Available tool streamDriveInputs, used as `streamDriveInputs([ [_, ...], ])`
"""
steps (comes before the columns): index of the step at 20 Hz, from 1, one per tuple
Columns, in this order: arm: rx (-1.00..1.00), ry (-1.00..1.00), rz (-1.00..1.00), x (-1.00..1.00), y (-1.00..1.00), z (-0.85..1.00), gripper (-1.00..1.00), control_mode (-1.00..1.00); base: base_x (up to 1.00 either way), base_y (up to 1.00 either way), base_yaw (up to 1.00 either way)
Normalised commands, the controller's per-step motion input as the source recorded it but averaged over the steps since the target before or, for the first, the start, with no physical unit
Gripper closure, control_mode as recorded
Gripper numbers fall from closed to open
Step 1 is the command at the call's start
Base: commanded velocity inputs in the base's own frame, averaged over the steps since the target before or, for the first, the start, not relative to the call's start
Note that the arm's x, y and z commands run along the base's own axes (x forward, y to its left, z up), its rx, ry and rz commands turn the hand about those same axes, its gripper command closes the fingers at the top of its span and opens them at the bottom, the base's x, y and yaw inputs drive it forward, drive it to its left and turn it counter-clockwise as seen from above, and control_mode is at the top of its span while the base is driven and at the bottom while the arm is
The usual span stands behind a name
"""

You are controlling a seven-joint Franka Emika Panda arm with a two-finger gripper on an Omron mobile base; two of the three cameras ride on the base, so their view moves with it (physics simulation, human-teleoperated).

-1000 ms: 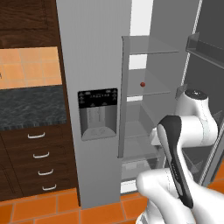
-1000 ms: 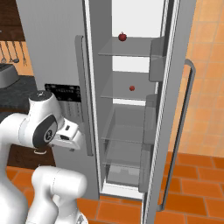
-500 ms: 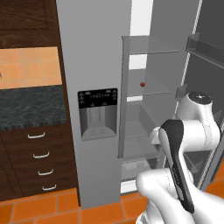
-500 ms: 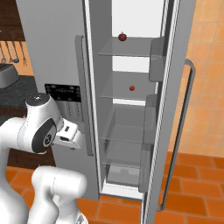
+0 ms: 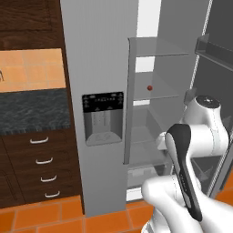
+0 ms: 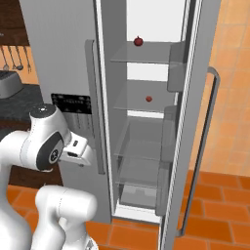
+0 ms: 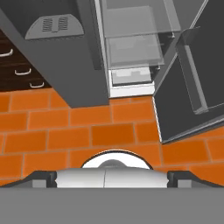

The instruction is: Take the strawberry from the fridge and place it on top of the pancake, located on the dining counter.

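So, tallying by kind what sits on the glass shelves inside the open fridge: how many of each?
Small dark-red rounded fruit: 2, one on the upper glass shelf, one on the glass shelf below it.
Other items on the shelves: 0 that I can make out.
Total: 2

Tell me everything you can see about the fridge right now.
The fridge is tall and grey, its left door shut, with a black dispenser panel and a long handle. The right door stands open, carrying door bins. Inside are glass shelves: one small dark-red item sits on the top shelf, another on the shelf below. It stands on orange tile floor.
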Motion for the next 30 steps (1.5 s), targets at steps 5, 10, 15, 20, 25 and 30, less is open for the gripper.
streamDriveInputs([
  [5,0.0,0.0,0.0,0.0,0.0,0.0,-1.0,1.0,0.56,0.0,0.18],
  [10,0.0,0.0,0.0,0.0,0.0,0.0,-1.0,1.0,0.33,0.0,0.09],
  [15,0.0,0.0,0.0,0.0,0.0,0.0,-1.0,1.0,0.65,-0.01,-0.01],
  [20,0.0,0.0,0.0,0.0,0.0,0.0,-1.0,1.0,0.52,0.0,-0.05],
  [25,0.0,0.0,0.0,0.0,0.0,0.0,-1.0,1.0,0.06,-0.2,-0.01],
  [30,0.0,0.0,0.0,0.0,0.0,0.0,-1.0,1.0,0.0,-0.43,-0.06],
])
